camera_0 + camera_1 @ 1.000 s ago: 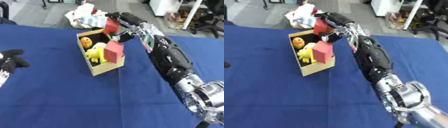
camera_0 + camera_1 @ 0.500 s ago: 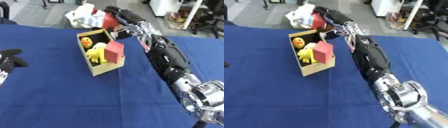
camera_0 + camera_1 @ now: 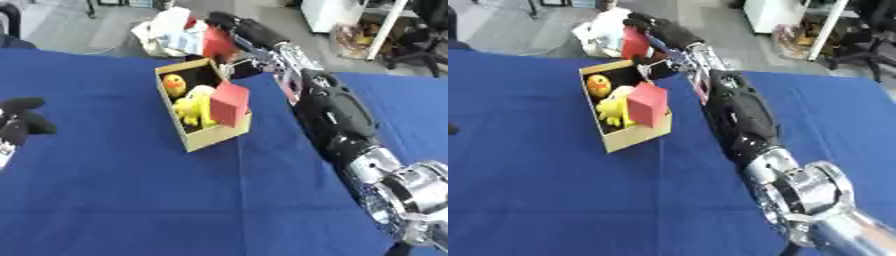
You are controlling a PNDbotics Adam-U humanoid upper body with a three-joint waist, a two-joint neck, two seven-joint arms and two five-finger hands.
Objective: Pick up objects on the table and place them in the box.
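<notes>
We are reaching our right hand (image 3: 651, 31) far across the blue table (image 3: 131, 200), out past the back end of the cardboard box (image 3: 214, 137), and its fingers are curled round a red block (image 3: 633, 44) — we are holding that block up in the air, just above and behind the box's far rim.

The box is sitting at the far edge of the table, its long side running away from us. Inside it we are seeing an orange round toy (image 3: 174, 84) at the far end, a yellow toy (image 3: 192, 107) in the middle, and a pinkish-red cube (image 3: 229, 102) leaning against the right wall, its top corner poking above the rim.

Our left hand (image 3: 19, 125) is resting at the left edge of the left eye view, dark fingers extended and holding nothing, well apart from the box.

As we judge it, we are in the carrying step: the block is gripped and lifted but not yet over the opening. The next move calls for bringing the hand back toward us and slightly left until the block is hanging above the free space at the far end — then lowering it and letting the fingers go. The box is already crowded, so we are reckoning the block may come to rest on top of the toys and not on the floor of the box.
</notes>
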